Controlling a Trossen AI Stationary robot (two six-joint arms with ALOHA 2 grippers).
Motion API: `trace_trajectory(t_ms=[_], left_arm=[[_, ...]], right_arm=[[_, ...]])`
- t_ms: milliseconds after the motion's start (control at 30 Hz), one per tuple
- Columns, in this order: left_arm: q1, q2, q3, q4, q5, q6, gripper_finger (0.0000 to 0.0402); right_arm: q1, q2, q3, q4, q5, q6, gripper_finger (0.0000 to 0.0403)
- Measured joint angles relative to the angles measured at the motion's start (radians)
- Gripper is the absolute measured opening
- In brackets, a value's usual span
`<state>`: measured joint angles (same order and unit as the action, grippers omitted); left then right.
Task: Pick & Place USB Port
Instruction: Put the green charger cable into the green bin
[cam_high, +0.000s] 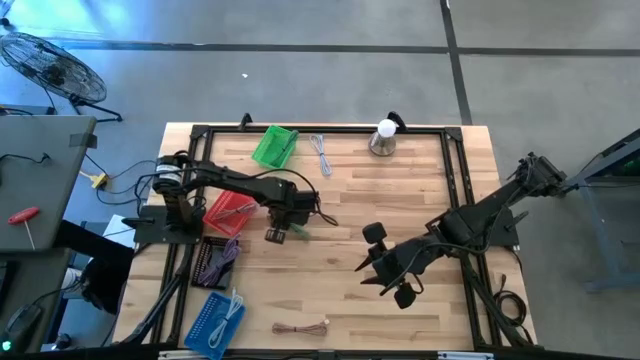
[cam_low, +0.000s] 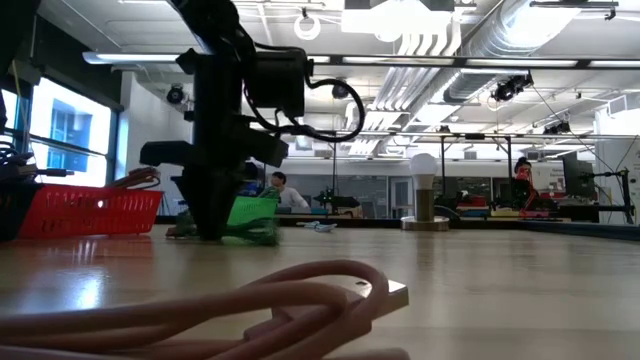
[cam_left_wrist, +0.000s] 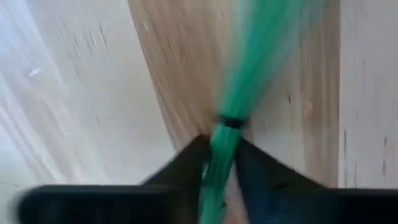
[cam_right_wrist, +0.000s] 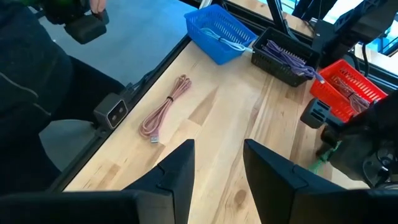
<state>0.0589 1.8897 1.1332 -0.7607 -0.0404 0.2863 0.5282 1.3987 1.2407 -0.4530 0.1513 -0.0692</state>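
1. A coiled pink cable (cam_low: 270, 305) is laid nearest the low camera, on the front part of the wooden surface (cam_high: 340, 200).
2. A blue basket (cam_high: 215, 322) is placed at the front left corner; a black basket (cam_high: 215, 260) and a red basket (cam_high: 228, 212) are ranged behind it.
3. The right tool (cam_high: 385, 265) is held open and empty above the surface, right of centre.
4. The left tool (cam_left_wrist: 221, 158) is closed on a green cable (cam_left_wrist: 242, 68), which is found at the surface's centre-left, just beside the red basket.
5. A green basket (cam_high: 274, 146), a pale cable (cam_high: 321, 155) and a bulb on a metal base (cam_high: 384, 139) are set along the far edge.
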Motion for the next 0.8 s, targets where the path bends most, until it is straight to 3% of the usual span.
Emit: trace_trajectory(t_ms=[67, 267, 333, 500, 800], left_arm=[[-0.001, 0.003, 0.008, -0.004, -0.024, -0.006, 0.0025], [-0.001, 0.011, 0.082, -0.072, -0.027, -0.168, 0.0013], [-0.002, 0.02, 0.13, -0.118, -0.072, -0.218, 0.001], [0.003, 0.014, 0.311, -0.307, -0.249, -0.343, 0.001], [0.052, 0.013, 0.69, -0.697, -0.436, -0.503, 0.001]], right_arm=[[0.0, 0.0, 0.0, 0.0, 0.0, 0.0, 0.0129], [0.0, 0.0, 0.0, 0.0, 0.0, -0.01, 0.0129], [0.0, 0.0, 0.0, -0.002, 0.0, -0.01, 0.0129], [0.0, 0.0, 0.0, -0.025, 0.0, 0.003, 0.0129], [0.012, 0.0, 0.0, -0.048, -0.003, 0.027, 0.0123]])
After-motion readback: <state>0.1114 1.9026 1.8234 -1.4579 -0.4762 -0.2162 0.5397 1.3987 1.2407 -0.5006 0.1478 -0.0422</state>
